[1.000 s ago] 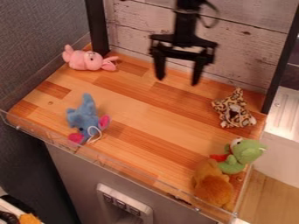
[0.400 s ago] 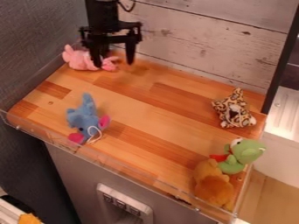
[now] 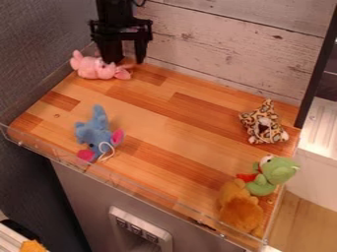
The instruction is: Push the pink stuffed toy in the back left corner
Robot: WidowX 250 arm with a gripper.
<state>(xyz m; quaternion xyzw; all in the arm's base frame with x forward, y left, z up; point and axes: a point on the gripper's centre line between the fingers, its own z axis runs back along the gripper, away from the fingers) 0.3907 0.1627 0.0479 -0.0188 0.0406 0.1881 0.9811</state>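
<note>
- Camera view: the black arm [image 3: 113, 12] comes in at the top edge, left of centre, with the claw [image 3: 127, 62] hanging low over the back left corner of the worktop [image 3: 164, 108].
- The claw is released: its two fingers [image 3: 141, 51] point down and stand apart, with a gap between them.
- The pink plush toy [image 3: 97, 70] is the thing nearest to the claw. It lies in that back left corner, just beside the fingertips; whether they touch it, I cannot tell.
- The blue plush toy [image 3: 97, 132], with deep pink patches, lies near the front left edge. A loop of white string [image 3: 107, 149] lies at its lower end.
- The leopard-spotted plush toy [image 3: 263, 123] is near the right edge, toward the back.
- In the front right corner, the green plush toy [image 3: 272, 174], with a bit of red at its side, is right next to the orange-brown plush toy [image 3: 241, 209].
- A clear rim [image 3: 118, 183] runs along the front of the worktop.
- Behind stands a wall of pale, worn planks [image 3: 223, 49], with a black post [image 3: 319, 74] at its right; a dark grey wall [image 3: 39, 39] is on the left.
- Below the front edge is a pale switch panel [image 3: 139, 230].
</note>
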